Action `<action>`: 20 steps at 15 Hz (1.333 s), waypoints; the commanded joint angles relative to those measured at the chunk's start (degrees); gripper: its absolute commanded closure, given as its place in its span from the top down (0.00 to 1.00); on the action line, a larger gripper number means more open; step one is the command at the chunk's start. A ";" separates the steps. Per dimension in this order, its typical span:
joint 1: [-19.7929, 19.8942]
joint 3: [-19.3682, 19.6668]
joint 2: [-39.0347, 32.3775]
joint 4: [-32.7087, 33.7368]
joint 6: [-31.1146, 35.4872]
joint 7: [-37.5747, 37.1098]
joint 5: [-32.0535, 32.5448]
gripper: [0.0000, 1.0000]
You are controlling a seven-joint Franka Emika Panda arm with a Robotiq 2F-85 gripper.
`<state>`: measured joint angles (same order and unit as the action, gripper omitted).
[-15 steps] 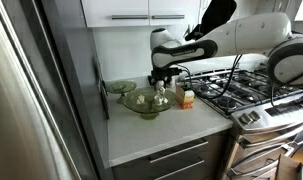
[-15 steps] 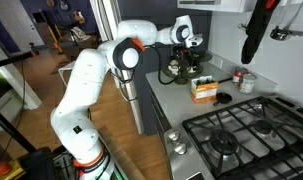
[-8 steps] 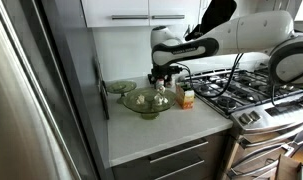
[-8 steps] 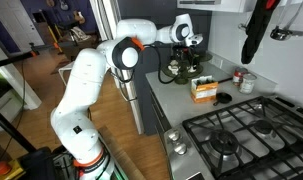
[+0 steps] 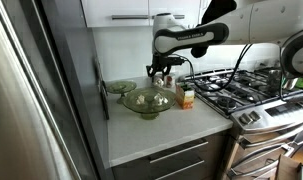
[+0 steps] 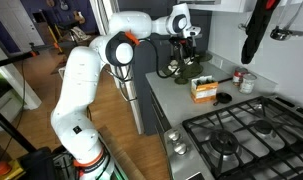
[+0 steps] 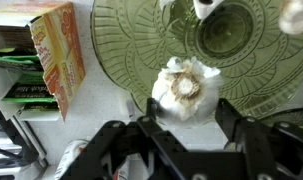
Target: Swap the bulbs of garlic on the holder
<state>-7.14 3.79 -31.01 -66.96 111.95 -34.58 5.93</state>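
My claw (image 7: 187,112) is clamped on 1 garlic bulb (image 7: 184,90), hanging above the holder (image 7: 131,40). 2 more bulbs (image 7: 206,8) lie inside the holder, which sits toward the counter's (image 5: 161,135) back edge, beside the carton (image 7: 56,50).

Even indoor light; wrist view soft, blurred near bottom edge.
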 commanded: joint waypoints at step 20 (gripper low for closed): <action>0.45 -3.81 1.54 -4.95 0.84 11.42 -7.26 1.00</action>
<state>-6.27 0.36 -27.51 -72.70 112.11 -23.67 -0.94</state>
